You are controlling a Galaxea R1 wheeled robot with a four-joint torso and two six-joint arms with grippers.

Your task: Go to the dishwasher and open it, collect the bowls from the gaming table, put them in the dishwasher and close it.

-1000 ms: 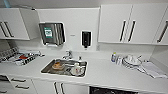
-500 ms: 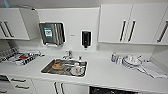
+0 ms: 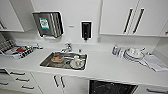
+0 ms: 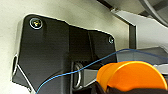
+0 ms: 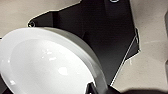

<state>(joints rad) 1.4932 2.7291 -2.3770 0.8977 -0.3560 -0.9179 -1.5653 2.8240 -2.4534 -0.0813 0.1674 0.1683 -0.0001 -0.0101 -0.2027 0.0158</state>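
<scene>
My right gripper (image 5: pixel 96 90) pinches a white bowl (image 5: pixel 47 65), left pinches an orange bowl (image 4: pixel 132 77); dishwasher (image 3: pixel 110 88) open under the counter's front edge, bowls could slip if tilted.

White worktop (image 3: pixel 105 67) runs the full width. Sink (image 3: pixel 47 62) set in left of centre, holding dishes. Dish rack (image 3: pixel 15 50) at the left end. Stacked plates (image 3: pixel 133 55) and a folded cloth (image 3: pixel 156 62) toward the right end; small bottle (image 3: pixel 114 50) near the back edge.
</scene>
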